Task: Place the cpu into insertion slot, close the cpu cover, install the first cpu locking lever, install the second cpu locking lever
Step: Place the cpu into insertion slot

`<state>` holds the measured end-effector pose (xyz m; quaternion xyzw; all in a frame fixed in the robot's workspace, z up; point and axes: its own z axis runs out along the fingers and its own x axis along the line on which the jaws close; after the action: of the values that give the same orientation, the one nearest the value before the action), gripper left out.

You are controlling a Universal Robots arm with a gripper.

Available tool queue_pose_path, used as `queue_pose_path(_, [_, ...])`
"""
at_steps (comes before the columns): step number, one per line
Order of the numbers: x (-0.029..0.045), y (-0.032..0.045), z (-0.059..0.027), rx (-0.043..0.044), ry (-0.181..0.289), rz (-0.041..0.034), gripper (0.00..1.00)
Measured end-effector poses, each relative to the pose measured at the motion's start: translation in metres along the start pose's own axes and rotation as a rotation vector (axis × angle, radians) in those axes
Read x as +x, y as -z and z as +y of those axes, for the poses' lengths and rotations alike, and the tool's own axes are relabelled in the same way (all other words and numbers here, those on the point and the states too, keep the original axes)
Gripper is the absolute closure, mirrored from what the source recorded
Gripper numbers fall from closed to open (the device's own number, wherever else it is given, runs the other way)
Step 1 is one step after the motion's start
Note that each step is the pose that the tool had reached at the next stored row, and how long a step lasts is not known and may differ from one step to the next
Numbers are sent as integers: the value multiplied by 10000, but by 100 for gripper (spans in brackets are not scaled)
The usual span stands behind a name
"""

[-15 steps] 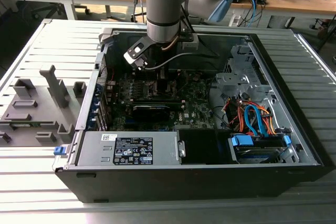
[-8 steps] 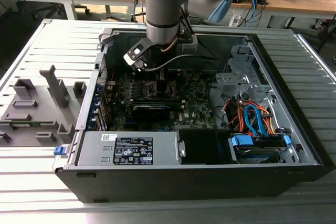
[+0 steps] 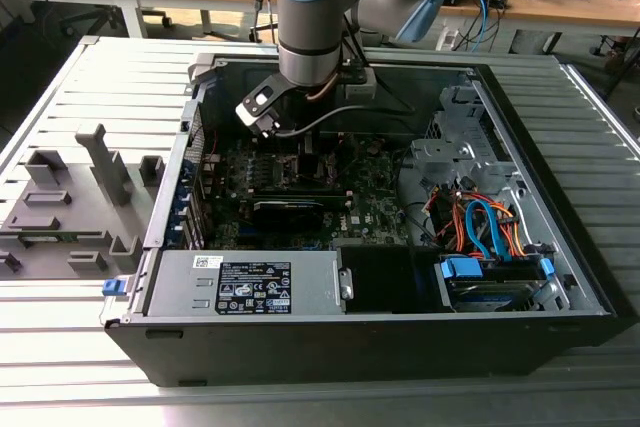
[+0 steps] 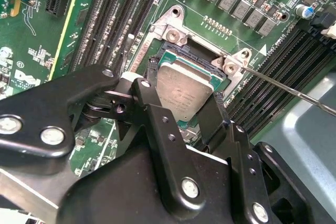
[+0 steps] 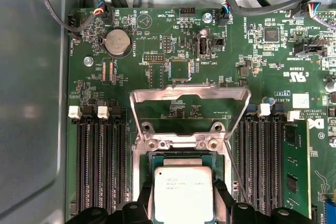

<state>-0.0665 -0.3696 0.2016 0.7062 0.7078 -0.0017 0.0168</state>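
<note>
Logging item one: the cpu (image 5: 182, 192), lying flat over the insertion slot (image 5: 181, 157) on the green board (image 5: 236, 51). Placing the work spot in the upper middle of the exterior view, beneath the arm (image 3: 315, 7). (Clerk)

Noting the gripper (image 4: 178, 100) part open around the chip, keeping black fingers (image 4: 148, 103) beside two opposite edges in both wrist views. (Checker)

Rating handling: judging it light, thin and stiff; treating the smooth metal top as slippery, and the underside contacts and socket pins as fragile. Advising hold by the side edges only, keeping it level, never pinching top and bottom. (Clerk)

Listing the cpu cover (image 5: 189, 94): standing raised on its hinge just beyond the slot, not yet closed. Entering one thin locking lever (image 4: 283, 86), angling away beside the socket. (Checker)

Flagging doubts: failing to tell whether fully seated or resting just above the pins; losing the near edge of chip and slot behind the gripper body; failing to make out the corner markings for orientation. (Clerk)
</note>
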Motion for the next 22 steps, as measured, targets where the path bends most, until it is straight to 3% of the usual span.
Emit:
queue_pose_path(13, [10,-23,0,-1,1,4,46])
queue_pose_path(15, [12,-26,1,-4,0,9,45])
queue_pose_path(16, [10,-24,0,-1,1,5,38])
queue_pose_path(19, [10,-24,0,-1,1,4,38])
queue_pose_path(20, [10,-11,0,-2,0,5,38])
queue_pose_path(22, [5,191,5,-1,0,4,38])
